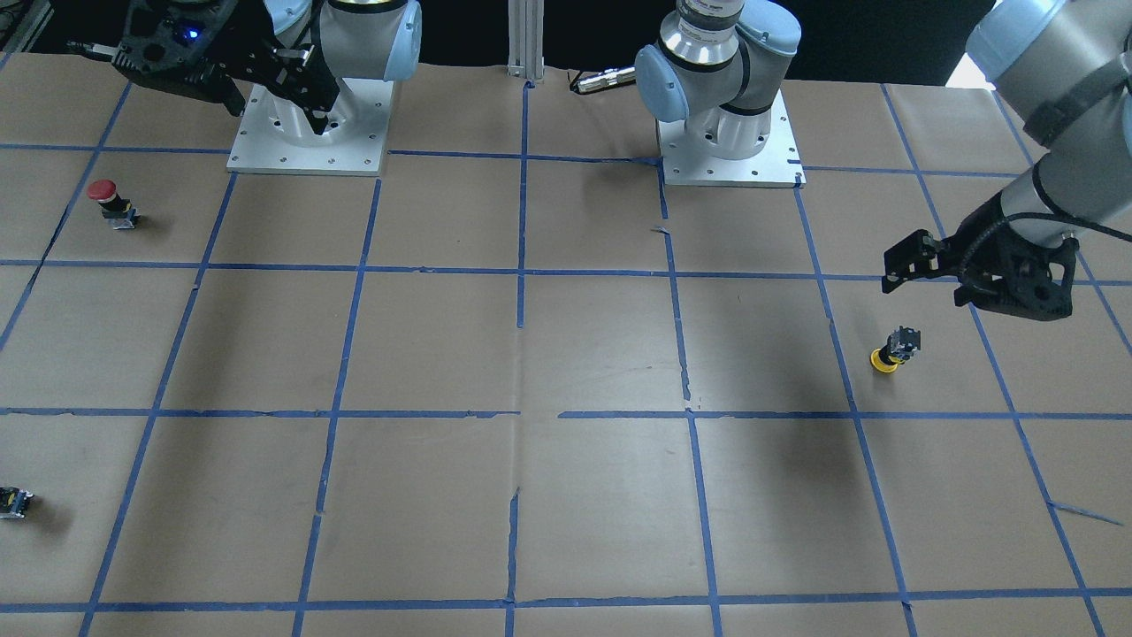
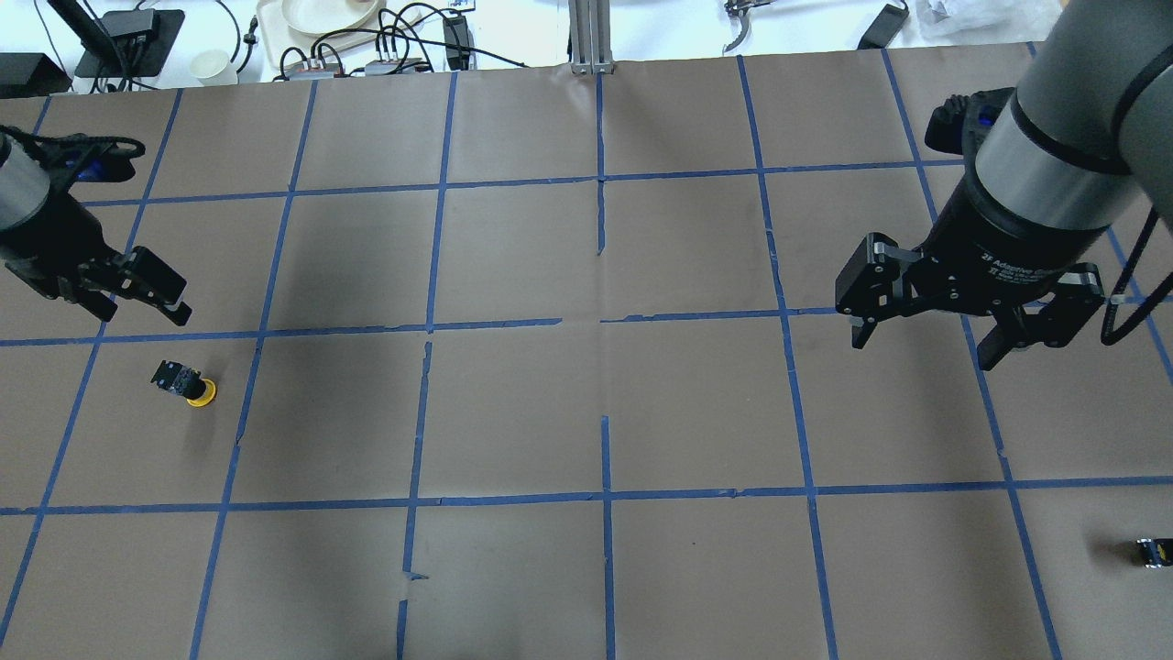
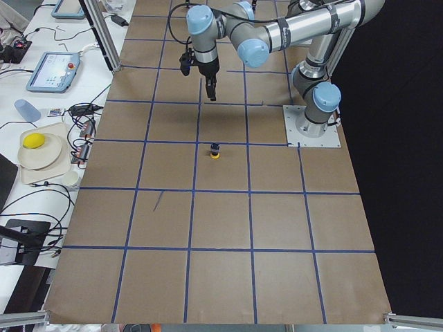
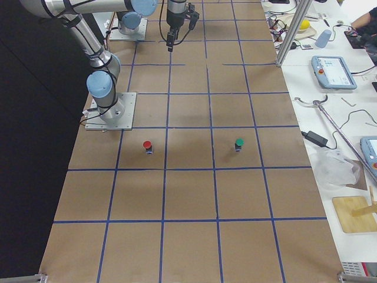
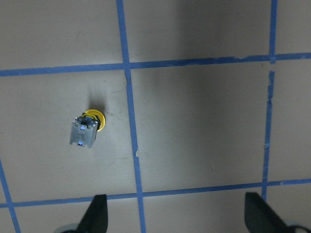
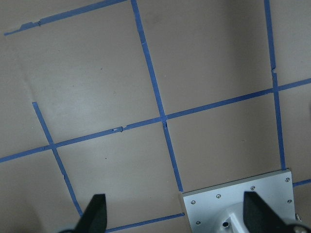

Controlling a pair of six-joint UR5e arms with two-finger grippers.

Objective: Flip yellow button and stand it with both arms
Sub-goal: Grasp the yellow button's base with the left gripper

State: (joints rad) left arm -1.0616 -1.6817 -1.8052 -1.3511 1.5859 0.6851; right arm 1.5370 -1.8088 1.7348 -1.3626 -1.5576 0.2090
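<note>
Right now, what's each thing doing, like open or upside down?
Yellow button: upside down, resting on its cap.
Red button: upright, cap up.
Green button: upright, cap up.
Left hand: open, empty, near the yellow button.
Right hand: open, empty, in the air.

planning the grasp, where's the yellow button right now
Overhead view, left side: the yellow button stands cap-down in a taped square, just below the left gripper.
</note>
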